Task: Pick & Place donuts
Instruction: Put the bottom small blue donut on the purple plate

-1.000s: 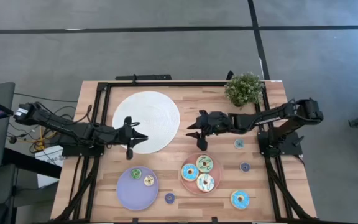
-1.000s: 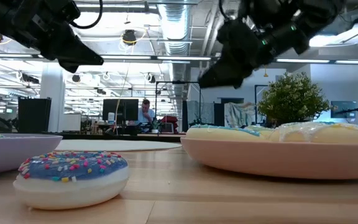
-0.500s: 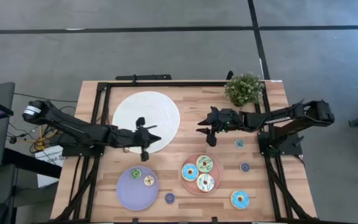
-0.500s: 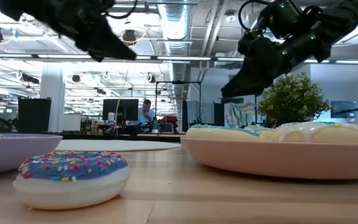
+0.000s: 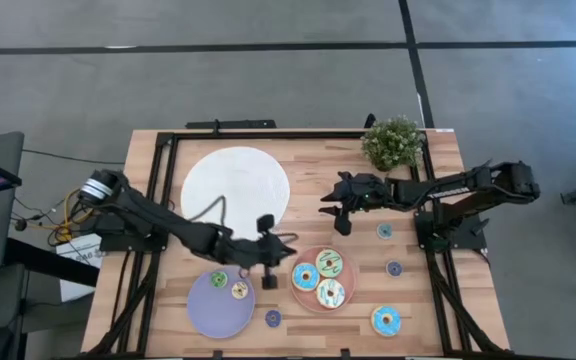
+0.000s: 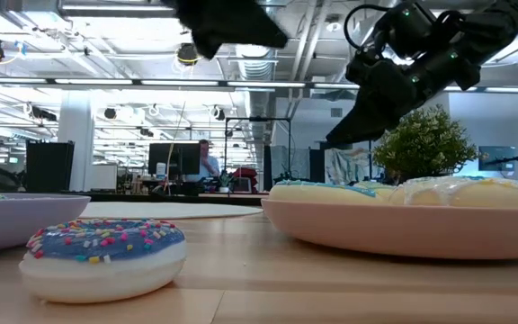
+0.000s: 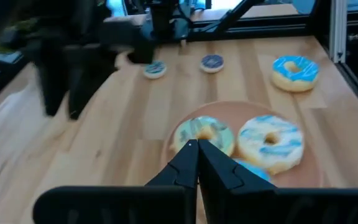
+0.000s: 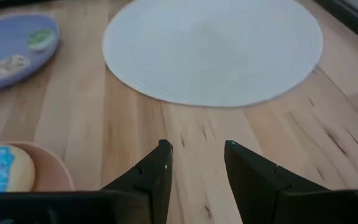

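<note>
Your left gripper [image 5: 286, 247], clenched and empty, hovers beside the round pink plate [image 5: 296, 294]; descending closed risks knocking its iced toy donuts [image 5: 305, 277]. Right gripper [image 5: 331, 214] part open.

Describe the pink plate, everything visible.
The pink plate is a flat, round, shallow dish with a low raised rim, seemingly smooth plastic, lying flat on the wooden table near its front middle. It carries three large donuts: one iced blue, one greenish, one white with blue streaks, packed close together. The left end effector, fingers shut, hovers just beside its rim, not touching it.
</note>
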Tool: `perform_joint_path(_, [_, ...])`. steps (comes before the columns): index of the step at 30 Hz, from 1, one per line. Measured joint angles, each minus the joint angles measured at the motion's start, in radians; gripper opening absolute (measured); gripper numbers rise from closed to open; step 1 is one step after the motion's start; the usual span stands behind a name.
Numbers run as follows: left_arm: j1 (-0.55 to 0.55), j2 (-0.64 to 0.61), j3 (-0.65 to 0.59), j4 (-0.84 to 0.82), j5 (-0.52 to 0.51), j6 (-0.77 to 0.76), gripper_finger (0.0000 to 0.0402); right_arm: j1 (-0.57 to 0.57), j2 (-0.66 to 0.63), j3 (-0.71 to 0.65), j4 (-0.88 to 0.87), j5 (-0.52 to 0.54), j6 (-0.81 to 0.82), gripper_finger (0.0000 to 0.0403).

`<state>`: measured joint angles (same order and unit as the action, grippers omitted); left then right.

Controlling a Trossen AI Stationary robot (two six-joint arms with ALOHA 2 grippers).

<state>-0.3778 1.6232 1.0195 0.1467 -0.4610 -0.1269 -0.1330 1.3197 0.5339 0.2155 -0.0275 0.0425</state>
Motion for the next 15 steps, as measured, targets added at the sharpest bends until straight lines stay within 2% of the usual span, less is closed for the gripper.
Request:
perform_joint_path(8, [-0.089, 0.171, 0.258, -0.164, -0.134, -0.114, 0.0, -0.001, 0.0, 0.0, -0.037, -0.002, -0.001, 0.0136])
perform_joint_path(15, [-0.152, 0.264, 0.388, -0.219, -0.22, -0.222, 0.0, -0.001, 0.0, 0.0, -0.038, -0.003, 0.001, 0.0136])
